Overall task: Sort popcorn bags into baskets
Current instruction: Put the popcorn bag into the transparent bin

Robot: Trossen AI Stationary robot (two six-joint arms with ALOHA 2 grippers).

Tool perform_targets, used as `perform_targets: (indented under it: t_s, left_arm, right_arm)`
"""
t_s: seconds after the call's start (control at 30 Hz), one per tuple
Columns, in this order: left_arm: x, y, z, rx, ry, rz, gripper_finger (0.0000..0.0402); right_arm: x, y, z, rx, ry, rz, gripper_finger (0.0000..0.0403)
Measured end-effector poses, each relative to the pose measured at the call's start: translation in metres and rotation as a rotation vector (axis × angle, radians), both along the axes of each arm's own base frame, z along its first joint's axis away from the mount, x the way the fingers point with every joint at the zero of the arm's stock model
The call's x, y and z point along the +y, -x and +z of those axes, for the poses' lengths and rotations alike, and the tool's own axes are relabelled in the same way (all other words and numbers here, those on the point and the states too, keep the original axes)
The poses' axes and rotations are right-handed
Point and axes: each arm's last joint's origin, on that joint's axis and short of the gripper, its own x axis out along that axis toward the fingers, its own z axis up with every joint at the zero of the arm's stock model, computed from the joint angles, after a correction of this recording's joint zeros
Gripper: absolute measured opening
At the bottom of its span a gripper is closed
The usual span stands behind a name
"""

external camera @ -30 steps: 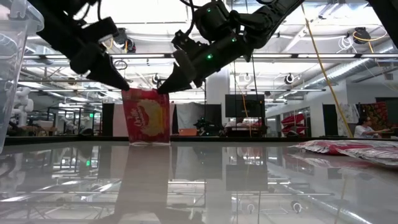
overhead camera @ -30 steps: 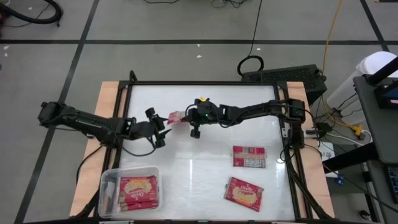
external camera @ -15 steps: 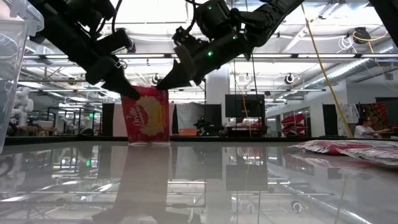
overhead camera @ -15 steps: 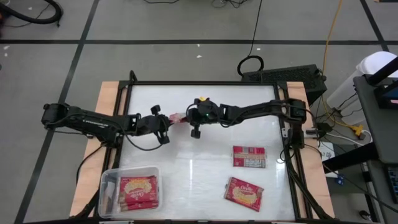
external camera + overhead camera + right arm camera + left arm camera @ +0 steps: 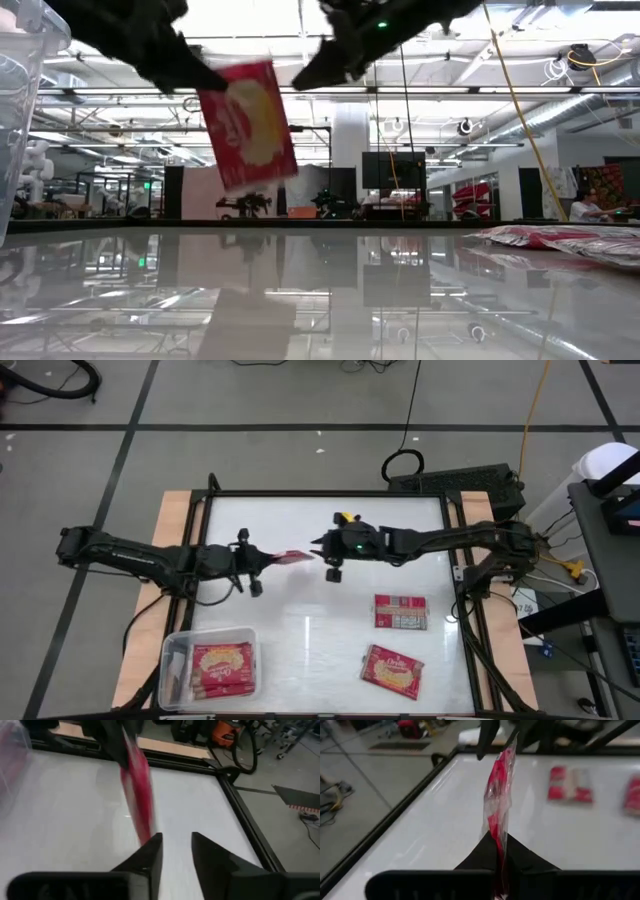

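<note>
Handover above the bench (image 5: 330, 645). We read the left tool (image 5: 262, 559) as clamped tight on one corner of a red popcorn bag (image 5: 292, 557); the left wrist view shows the bag (image 5: 498, 800) edge-on, pinched between the dark fingers (image 5: 520, 855); in the low view it (image 5: 248, 122) hangs clear of the surface, tilted. The right tool (image 5: 318, 548) stands just beside the bag's free end, its jaws parted and holding nothing; the right wrist view shows the two fingers (image 5: 150, 855) with an open gap and the bag (image 5: 139, 800) ahead of them, untouched.

The governing relation: seen from above, the bag's long axis runs roughly 3 to 9 o'clock, between the two tools; the clear basket (image 5: 170, 650), already holding a bag (image 5: 221, 666), lies at about 7 o'clock from the left tool, near the bench's corner; we judge the left arm much the nearer to it, so the carry falls to that arm.

Two further bags (image 5: 401, 612) (image 5: 392, 667) lie flat at about 4 and 5 o'clock from the right tool, well apart from the basket.
</note>
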Motion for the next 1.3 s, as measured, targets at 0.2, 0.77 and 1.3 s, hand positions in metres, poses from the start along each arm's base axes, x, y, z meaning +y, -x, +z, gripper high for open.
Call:
perform_targets:
  t_s: [0.2, 0.77, 1.3]
  left_arm:
    - [-0.01, 0.009, 0.018, -0.128, 0.009, -0.059, 0.0005]
    - [-0.025, 0.001, 0.03, -0.287, 0.006, -0.165, 0.0003]
    - [-0.032, -0.025, 0.019, -0.317, -0.059, -0.233, 0.0008]
  right_arm:
    - [0.016, 0.04, -0.015, -0.08, -0.066, 0.012, 0.0148]
    - [0.031, 0.072, -0.062, -0.325, -0.132, 0.103, 0.0192]
    - [0.036, 0.066, -0.064, -0.387, -0.151, 0.182, 0.0015]
